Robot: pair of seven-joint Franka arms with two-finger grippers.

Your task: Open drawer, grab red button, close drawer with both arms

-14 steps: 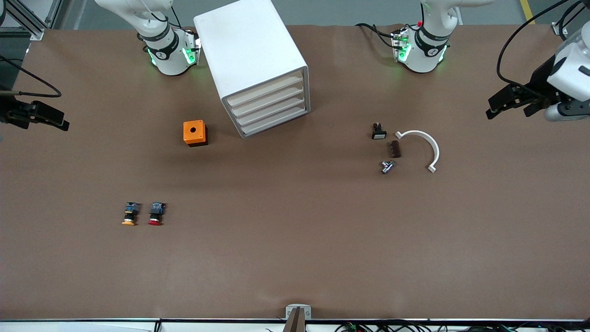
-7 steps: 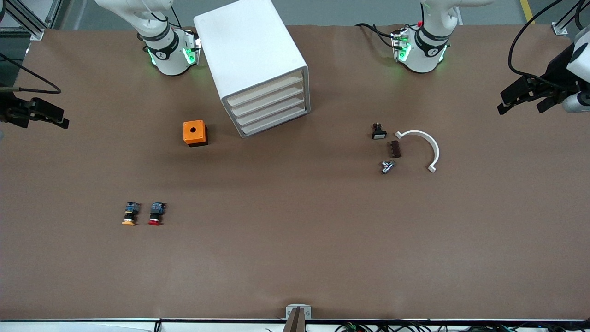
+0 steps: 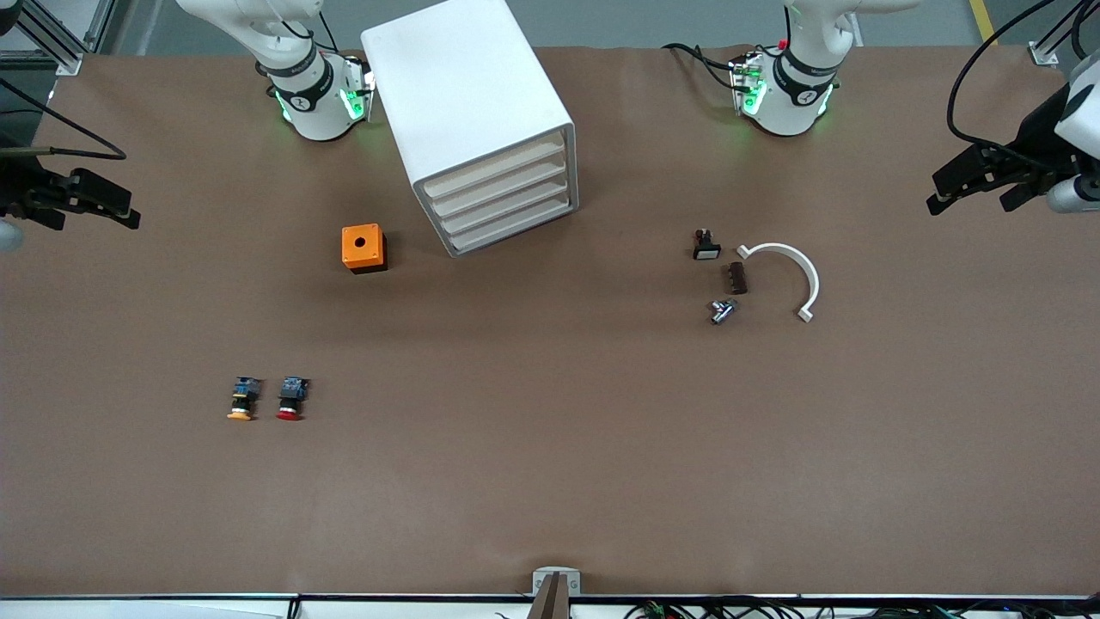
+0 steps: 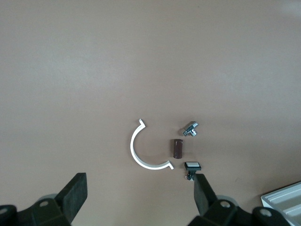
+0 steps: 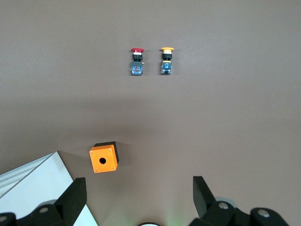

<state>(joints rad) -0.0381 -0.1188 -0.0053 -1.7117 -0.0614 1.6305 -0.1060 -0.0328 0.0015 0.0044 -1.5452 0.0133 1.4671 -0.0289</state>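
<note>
The white cabinet [image 3: 468,94] stands between the two arm bases, and its uppermost drawer [image 3: 494,169] is shut flush like the three below it. The red-capped button [image 3: 290,401] lies on its side on the brown table, much nearer the front camera, toward the right arm's end; the right wrist view shows this button [image 5: 137,61] too. My right gripper [image 3: 103,206] hangs open and empty over that end's edge, with its fingers [image 5: 75,197] wide apart. My left gripper [image 3: 944,193] hangs open and empty over the left arm's end, fingers [image 4: 203,194] spread.
A yellow-capped button [image 3: 243,401] lies beside the red one. An orange box with a hole [image 3: 363,248] sits beside the cabinet's front. Toward the left arm's end lie a white arc [image 3: 795,275], a brown block [image 3: 737,278], a metal fitting [image 3: 720,310] and a white-capped switch [image 3: 705,246].
The left gripper drew back toward its end of the table, then held still. The right gripper shifted slightly toward the bases' side. Both stay open; nothing on the table moved.
</note>
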